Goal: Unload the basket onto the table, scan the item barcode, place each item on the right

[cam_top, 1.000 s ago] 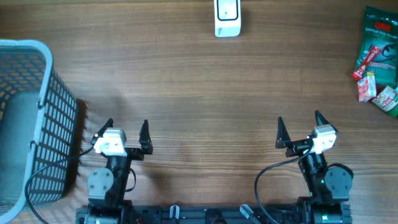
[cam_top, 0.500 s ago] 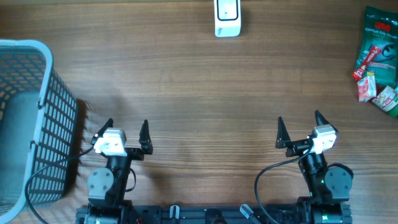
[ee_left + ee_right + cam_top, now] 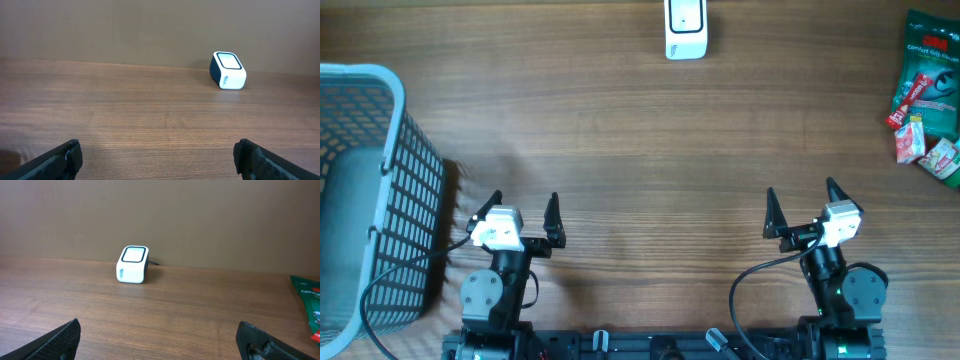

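Green packet (image 3: 932, 50) beyond right end effector (image 3: 800, 188).

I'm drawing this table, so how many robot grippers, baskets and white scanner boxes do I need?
grippers: 2, the left gripper and the right gripper, both open
basket: 1
white scanner: 1
total: 4

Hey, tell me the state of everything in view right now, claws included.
Left claw: open, empty.
Right claw: open, empty.
White box-shaped barcode scanner: standing at the far side, nothing over its window.
Green plastic product packet: lying flat at the right side, untouched.
Small red-and-white sachets: lying loose by the packet, untouched.
Grey-blue plastic mesh basket: upright at the left, nothing visible inside.
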